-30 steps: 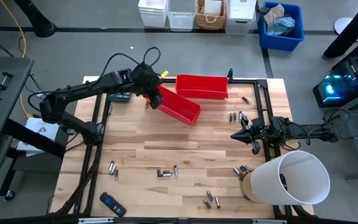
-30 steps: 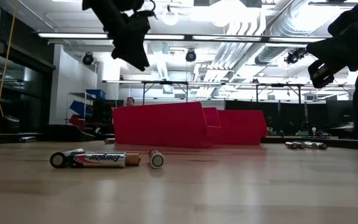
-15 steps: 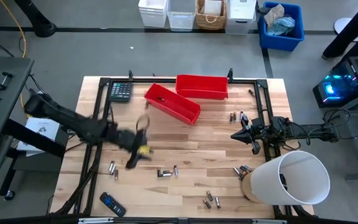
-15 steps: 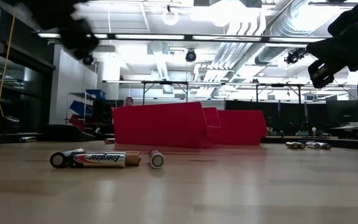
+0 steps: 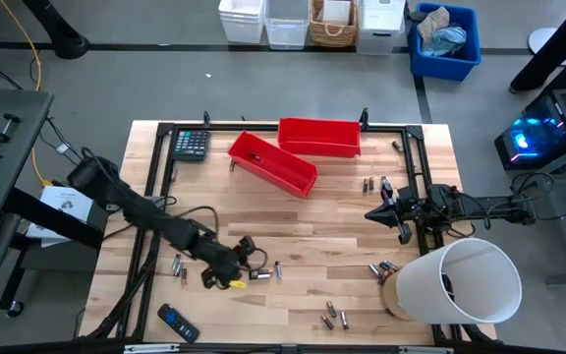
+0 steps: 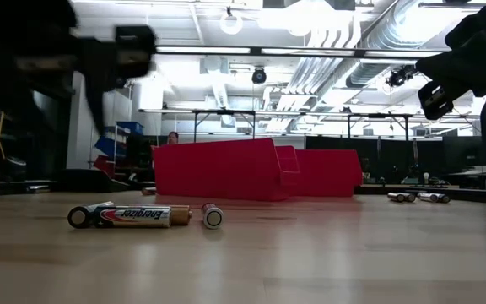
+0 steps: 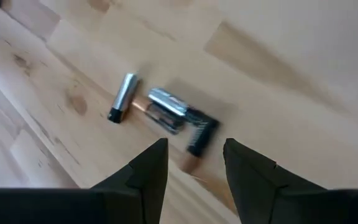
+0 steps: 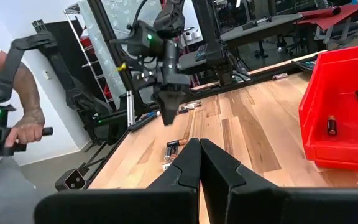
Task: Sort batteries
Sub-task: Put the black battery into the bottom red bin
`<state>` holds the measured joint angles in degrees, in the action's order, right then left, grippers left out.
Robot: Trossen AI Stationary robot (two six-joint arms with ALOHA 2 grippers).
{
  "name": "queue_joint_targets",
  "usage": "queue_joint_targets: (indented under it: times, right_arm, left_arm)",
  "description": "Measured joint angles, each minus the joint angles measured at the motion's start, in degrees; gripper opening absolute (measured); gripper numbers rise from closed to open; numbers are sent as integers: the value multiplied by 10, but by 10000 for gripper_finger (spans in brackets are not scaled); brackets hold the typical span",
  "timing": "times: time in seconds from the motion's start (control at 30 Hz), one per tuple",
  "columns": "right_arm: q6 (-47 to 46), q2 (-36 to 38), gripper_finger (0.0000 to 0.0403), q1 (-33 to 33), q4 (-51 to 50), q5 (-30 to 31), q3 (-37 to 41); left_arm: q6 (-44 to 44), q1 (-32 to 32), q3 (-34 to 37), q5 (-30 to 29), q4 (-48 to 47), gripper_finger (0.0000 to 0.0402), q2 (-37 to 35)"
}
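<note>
Four batteries [image 7: 163, 115] lie in a small cluster on the tabletop [image 5: 362, 226], directly ahead of my left claw [image 7: 194, 158] and just beyond its fingertips. In the left wrist view two of them lie side by side and touching, their long axes running slantwise across the gap between my fingers; the other two lie just beside them at a different angle. My left claw stands open, nothing between its fingers, hovering above the cluster. In the high view the same cluster [image 5: 260, 272] sits near the front middle of the tabletop, with my left claw [image 5: 226, 270] just beside it.

Arm nearer: left, by a wide margin. My right claw [image 5: 385, 210] waits well apart at the right edge, fingers closed on nothing.

Other loose batteries, counted from above as best I can:
- two at front left [image 5: 178, 265]
- about three at front centre-right [image 5: 334, 317]
- about three near the white cylinder [image 5: 381, 268]
- about three at right middle [image 5: 371, 184]

Bins: two red bins, one tilted [image 5: 273, 163], one square to the far edge [image 5: 319, 137]. The right wrist view shows two batteries inside a red bin [image 8: 340, 112].

Other items: one calculator [image 5: 191, 145], one remote control [image 5: 178, 322], one white cylinder [image 5: 460, 283].

My judgement: turn the wrist so the fingers cross the pair's long axis, then descend.
</note>
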<state>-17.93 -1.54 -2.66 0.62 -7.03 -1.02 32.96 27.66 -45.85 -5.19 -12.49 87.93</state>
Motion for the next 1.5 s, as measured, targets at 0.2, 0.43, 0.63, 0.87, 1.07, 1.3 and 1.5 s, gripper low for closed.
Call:
queue_joint_targets:
  times: [0.2, 0.43, 0.63, 0.87, 1.07, 1.3, 1.5]
  right_arm:
    - [0, 0, 0, 0, 0, 0, 0]
    - [0, 0, 0, 0, 0, 0, 0]
    - [0, 0, 0, 0, 0, 0, 0]
    - [0, 0, 0, 0, 0, 0, 0]
    - [0, 0, 0, 0, 0, 0, 0]
    - [0, 0, 0, 0, 0, 0, 0]
    - [0, 0, 0, 0, 0, 0, 0]
  left_arm:
    - [19, -38, -39, 66, -20, 147, 62]
    - [52, -47, -40, 105, -23, 147, 81]
    - [52, -64, -41, 108, -11, 147, 123]
    - [25, -76, -43, 142, -21, 119, 144]
    - [-121, -100, -39, 166, -109, 30, 105]
    - [-137, -198, -36, 121, -163, 30, -50]
    - [-114, -361, -37, 28, -11, 30, -145]
